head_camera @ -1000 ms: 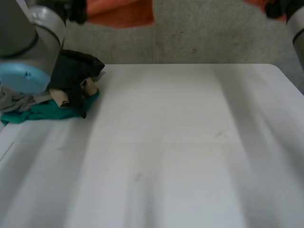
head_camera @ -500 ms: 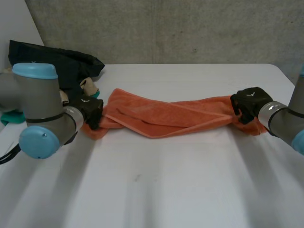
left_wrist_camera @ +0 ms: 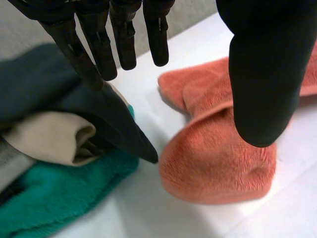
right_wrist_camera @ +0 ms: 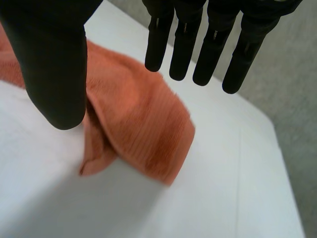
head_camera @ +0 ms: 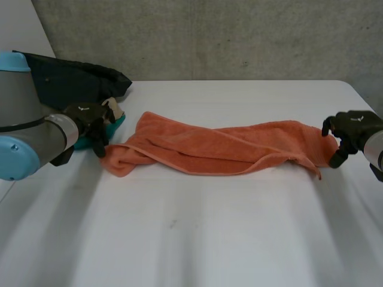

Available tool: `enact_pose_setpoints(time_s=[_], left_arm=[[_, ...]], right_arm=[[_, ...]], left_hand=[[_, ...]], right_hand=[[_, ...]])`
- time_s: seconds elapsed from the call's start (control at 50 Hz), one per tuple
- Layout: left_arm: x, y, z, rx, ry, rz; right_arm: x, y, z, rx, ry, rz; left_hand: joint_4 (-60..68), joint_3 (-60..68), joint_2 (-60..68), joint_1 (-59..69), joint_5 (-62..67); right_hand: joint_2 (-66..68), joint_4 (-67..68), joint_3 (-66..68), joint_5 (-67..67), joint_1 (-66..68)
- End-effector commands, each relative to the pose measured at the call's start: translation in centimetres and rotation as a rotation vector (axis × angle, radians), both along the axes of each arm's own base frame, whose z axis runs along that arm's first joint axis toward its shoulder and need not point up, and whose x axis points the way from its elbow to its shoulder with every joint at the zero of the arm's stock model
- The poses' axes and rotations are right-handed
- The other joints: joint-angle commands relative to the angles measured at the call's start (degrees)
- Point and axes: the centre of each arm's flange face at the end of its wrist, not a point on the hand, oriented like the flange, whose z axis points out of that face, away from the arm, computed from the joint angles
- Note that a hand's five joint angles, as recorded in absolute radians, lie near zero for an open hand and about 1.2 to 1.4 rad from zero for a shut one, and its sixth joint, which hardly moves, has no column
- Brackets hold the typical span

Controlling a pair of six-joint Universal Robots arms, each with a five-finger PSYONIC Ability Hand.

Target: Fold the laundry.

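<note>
An orange towel (head_camera: pixel 209 149) lies across the white table (head_camera: pixel 209 239) as a long, loosely twisted band. My left hand (head_camera: pixel 88 118) hovers just off its left end, fingers straight and holding nothing. In the left wrist view the bunched towel end (left_wrist_camera: pixel 218 168) lies on the table below the thumb (left_wrist_camera: pixel 262 74) of that hand. My right hand (head_camera: pixel 353 128) is just past the towel's right end, open and apart from it. In the right wrist view the folded-over towel end (right_wrist_camera: pixel 143 129) lies below the spread fingers (right_wrist_camera: pixel 183 44).
A pile of clothes sits at the table's back left behind my left hand: a black garment (head_camera: pixel 72 81) on top, beige cloth (left_wrist_camera: pixel 49 139) and a teal piece (left_wrist_camera: pixel 54 203) under it. A grey wall rises behind the table.
A second ago the towel was aloft. Half a second ago both hands gripped its ends on the table. Both have since let go, opened, and drawn outward.
</note>
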Motion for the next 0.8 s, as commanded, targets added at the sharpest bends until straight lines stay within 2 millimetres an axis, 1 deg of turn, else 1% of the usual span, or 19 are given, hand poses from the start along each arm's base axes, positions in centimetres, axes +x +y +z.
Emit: enact_pose_setpoints(time_s=[0.02, 0.06, 0.14, 0.22, 0.24, 0.28, 0.3, 0.32, 0.38, 0.4, 0.44, 0.46, 0.5, 0.52, 0.56, 0.58, 0.64, 0.7, 0.8], left_arm=[[-0.6, -1.3, -3.0, 0.096, 0.012, -0.059], [-1.0, -1.7, -4.3, 0.134, 0.01, -0.083], [-1.3, -2.2, -5.4, 0.153, -0.002, -0.101], [-1.9, -2.3, -5.7, 0.146, -0.003, -0.119], [-2.2, -2.3, -5.6, 0.14, 0.002, -0.125], [-2.3, -2.3, -5.4, 0.133, 0.006, -0.128], [-2.5, -2.3, -5.1, 0.128, 0.01, -0.132], [-2.6, -2.2, -5.0, 0.127, 0.01, -0.133], [-2.8, -1.6, -3.6, 0.118, 0.007, -0.132], [-2.7, -1.4, -2.8, 0.111, 0.01, -0.131], [-2.2, -0.7, -0.4, 0.088, 0.022, -0.122], [-1.7, -0.1, 1.8, 0.056, 0.035, -0.114], [-1.2, 0.6, 4.5, 0.002, 0.051, -0.106], [-0.8, 1.3, 7.2, -0.056, 0.068, -0.101], [-0.3, 2.1, 9.7, -0.114, 0.088, -0.092], [0.1, 2.9, 11.8, -0.172, 0.102, -0.089], [0.5, 4.3, 15.0, -0.255, 0.124, -0.098], [0.7, 5.4, 16.8, -0.298, 0.138, -0.109], [0.6, 6.0, 17.6, -0.313, 0.141, -0.115]], right_arm=[[-0.5, -0.7, -2.8, 0.079, -0.082, -0.057], [-0.5, -1.3, -4.2, 0.105, -0.134, -0.084], [-0.4, -2.0, -5.6, 0.132, -0.181, -0.109], [-0.2, -2.7, -6.7, 0.15, -0.22, -0.124], [-0.1, -3.0, -7.1, 0.152, -0.235, -0.128], [0.1, -3.4, -7.5, 0.145, -0.245, -0.13], [0.2, -3.8, -7.4, 0.129, -0.254, -0.133], [0.2, -4.0, -7.3, 0.119, -0.255, -0.139], [-0.1, -4.4, -6.2, 0.074, -0.243, -0.171], [-0.3, -4.5, -5.6, 0.053, -0.242, -0.178], [-0.3, -4.3, -2.7, -0.025, -0.236, -0.168], [-0.4, -4.0, 0.2, -0.098, -0.217, -0.145], [-0.9, -3.6, 2.9, -0.167, -0.181, -0.126], [-1.4, -2.9, 5.5, -0.22, -0.145, -0.102], [-1.7, -2.2, 7.8, -0.266, -0.113, -0.077], [-2.0, -1.4, 9.8, -0.296, -0.093, -0.056], [-2.4, -0.9, 11.7, -0.295, -0.09, -0.046], [-2.6, -0.7, 13.2, -0.296, -0.084, -0.047], [-2.6, -1.1, 15.7, -0.312, -0.032, -0.028]], left_hand=[[2.29, 2.1, 2.14, 1.63, 2.98], [4.3, 4.11, 4.14, 3.64, 4.98], [7.33, 7.14, 7.18, 6.67, 8.02], [20.59, 20.41, 20.44, 19.93, 21.28], [33.95, 33.76, 33.8, 33.29, 34.64], [50.32, 50.13, 50.17, 49.66, 51.01], [58.71, 58.52, 58.56, 58.05, 59.4], [58.79, 58.6, 58.64, 58.13, 59.48], [58.79, 58.6, 58.64, 58.13, 59.48], [58.79, 58.6, 58.64, 58.13, 59.48], [58.79, 58.6, 58.64, 58.13, 59.48], [58.79, 58.6, 58.64, 58.13, 59.48], [58.79, 58.6, 58.64, 58.13, 59.48], [58.79, 58.6, 58.64, 58.13, 59.48], [58.79, 58.6, 58.64, 58.13, 59.48], [58.79, 58.6, 58.64, 58.13, 59.48], [58.79, 58.6, 58.64, 58.13, 59.48], [58.79, 58.6, 58.64, 58.13, 59.48], [58.79, 58.6, 58.64, 58.13, 59.48]], right_hand=[[2.76, 2.51, 2.6, 3.98, 2.36], [3.6, 3.35, 3.44, 4.82, 3.19], [4.44, 4.19, 4.28, 5.66, 4.04], [7.12, 6.88, 6.96, 8.34, 6.72], [11.3, 11.05, 11.14, 12.52, 10.89], [22.37, 22.13, 22.21, 23.59, 21.97], [41.09, 40.85, 40.93, 42.31, 40.69], [48.46, 48.22, 48.3, 49.68, 48.06], [48.54, 48.29, 48.38, 49.76, 48.13], [48.54, 48.29, 48.38, 49.76, 48.13], [48.54, 48.29, 48.38, 49.76, 48.13], [48.54, 48.29, 48.38, 49.76, 48.13], [48.54, 48.29, 48.38, 49.76, 48.13], [48.54, 48.29, 48.38, 49.76, 48.13], [48.54, 48.29, 48.38, 49.76, 48.13], [48.54, 48.29, 48.38, 49.76, 48.13], [48.54, 48.29, 48.38, 49.76, 48.13], [48.54, 48.29, 48.38, 49.76, 48.13], [48.54, 48.29, 48.38, 49.76, 48.13]])
